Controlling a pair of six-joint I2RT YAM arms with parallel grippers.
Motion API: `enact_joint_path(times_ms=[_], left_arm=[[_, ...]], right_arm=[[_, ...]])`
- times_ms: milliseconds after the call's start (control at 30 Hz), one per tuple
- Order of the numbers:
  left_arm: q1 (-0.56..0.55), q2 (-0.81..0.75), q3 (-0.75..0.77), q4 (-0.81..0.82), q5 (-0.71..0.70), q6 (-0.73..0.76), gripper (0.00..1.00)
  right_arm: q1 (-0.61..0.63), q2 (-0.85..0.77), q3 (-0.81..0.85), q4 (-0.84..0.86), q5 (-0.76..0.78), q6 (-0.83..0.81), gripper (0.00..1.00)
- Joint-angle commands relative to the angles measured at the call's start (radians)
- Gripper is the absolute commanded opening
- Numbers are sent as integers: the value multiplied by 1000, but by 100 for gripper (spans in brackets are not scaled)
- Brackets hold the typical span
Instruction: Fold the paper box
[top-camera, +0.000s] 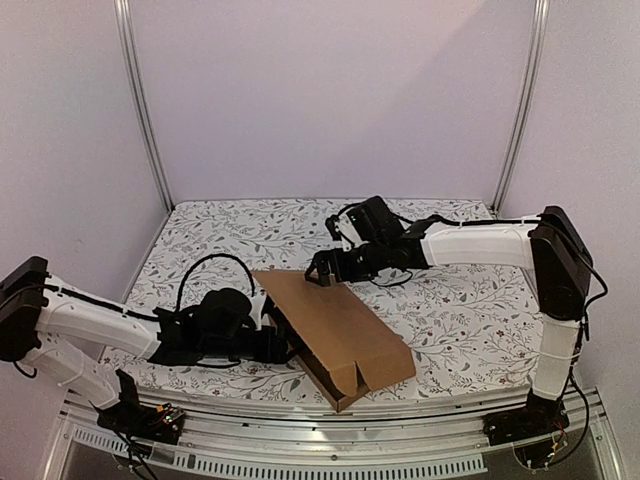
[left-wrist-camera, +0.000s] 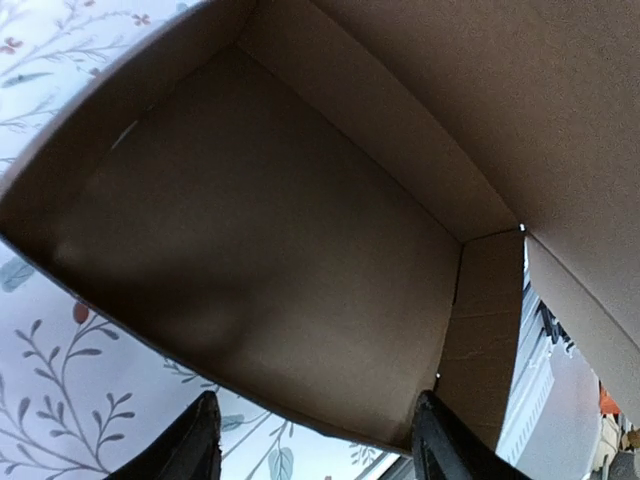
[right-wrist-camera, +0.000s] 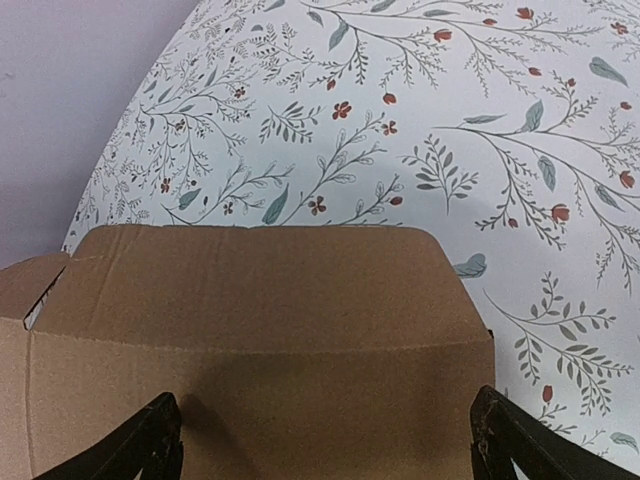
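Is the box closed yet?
Not yet. The box is half open: its top slants up, and the left wrist camera sees inside.

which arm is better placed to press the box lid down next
Right, probably: the right gripper is open over the far edge of the box lid; the left gripper sits low beside it, pointing underneath.

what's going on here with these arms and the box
Two robot arms are folding a brown cardboard box on a floral table. The left gripper sits at the box's left side, jaws open, its camera looking inside. The right gripper, wide open, is at the box's far edge. Neither seems to grip it.
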Motion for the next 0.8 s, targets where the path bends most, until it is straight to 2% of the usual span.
enact_joint_path(times_ms=[0,233,467,633,767], left_arm=[[15,-105,-50,-57,-115,-13,65],[14,-281,-130,-130,-184,-37,67],[15,-433,-162,-331,-299,-10,72],[28,-451,-161,-364,-339,23,76],[80,-429,-157,-349,-302,63,75]], right_arm=[[13,49,80,-66,-6,-49,99],[-23,-35,97,-164,82,-140,99],[-32,-199,-2,-237,190,-220,99],[-31,-336,-129,-268,267,-218,99],[-32,-445,-248,-303,311,-185,99]])
